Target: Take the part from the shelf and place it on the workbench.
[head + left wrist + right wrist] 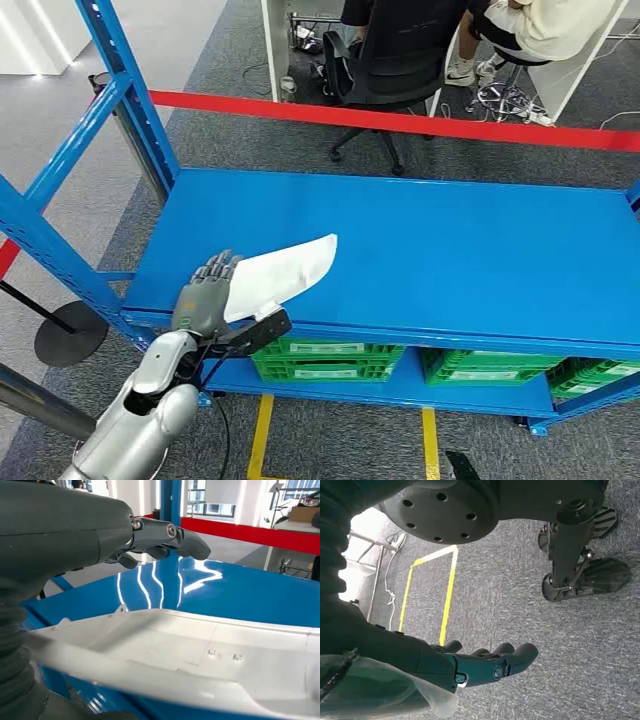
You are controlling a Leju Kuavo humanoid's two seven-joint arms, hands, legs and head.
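Note:
The part [283, 272] is a long, flat white piece lying aslant near the front left edge of the blue shelf [453, 250]. My left hand [202, 298] is at its near end, with the fingers reaching over it. In the left wrist view the fingers [170, 535] stretch out above the white part [211, 650], and a strip of blue shelf shows in the gap between them, so they do not touch it. My right hand [486, 665] hangs over the grey carpet with its fingers nearly straight and nothing in it.
Blue uprights [113, 70] frame the shelf's left end. Green bins [332, 360] sit on the level below. A red barrier tape [392, 120] runs behind the shelf, and beyond it a person sits on an office chair [377, 70]. Yellow floor lines [260, 430] lie beneath.

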